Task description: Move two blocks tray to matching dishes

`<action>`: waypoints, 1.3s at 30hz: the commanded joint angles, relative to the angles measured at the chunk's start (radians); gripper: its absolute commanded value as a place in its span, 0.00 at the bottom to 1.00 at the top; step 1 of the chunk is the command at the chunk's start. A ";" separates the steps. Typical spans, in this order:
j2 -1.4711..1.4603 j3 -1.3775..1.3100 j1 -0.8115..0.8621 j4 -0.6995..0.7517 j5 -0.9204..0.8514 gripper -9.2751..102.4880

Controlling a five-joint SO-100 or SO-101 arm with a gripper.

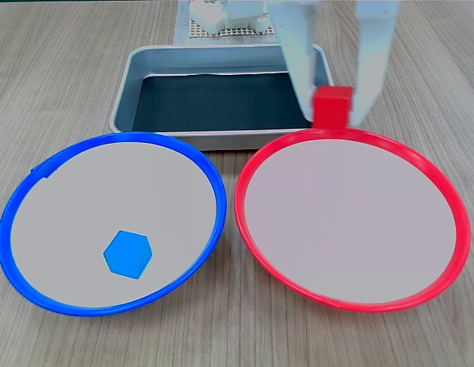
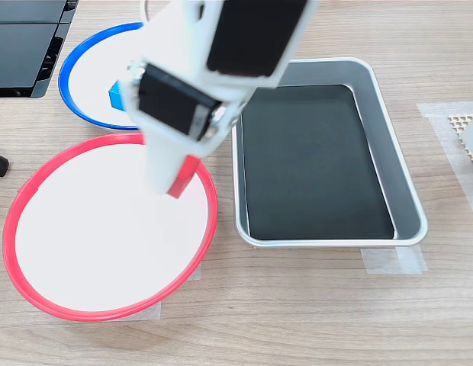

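A red block (image 1: 332,107) hangs in the air over the far rim of the red-rimmed dish (image 1: 352,300), and my gripper (image 1: 334,116) is shut on it with a white finger on each side. In a fixed view from behind the arm the red block (image 2: 183,177) peeks out below the white arm, above the red-rimmed dish (image 2: 38,301). The blue block (image 1: 128,254) lies inside the blue-rimmed dish (image 1: 38,294); it also shows as a blue corner (image 2: 113,95) beside the arm. The grey tray (image 1: 137,73) holds nothing on its black bottom.
A perforated white mat with white parts (image 1: 222,19) lies behind the tray. A black device (image 2: 23,46) sits at the table's corner beside the blue-rimmed dish (image 2: 76,57). Strips of tape (image 2: 393,261) hold the tray (image 2: 408,191) to the wooden table.
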 commanded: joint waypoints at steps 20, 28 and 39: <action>0.328 0.528 0.063 -0.841 0.394 0.08; 1.088 1.269 0.166 -1.189 0.841 0.08; 1.819 1.876 0.247 -0.833 0.927 0.08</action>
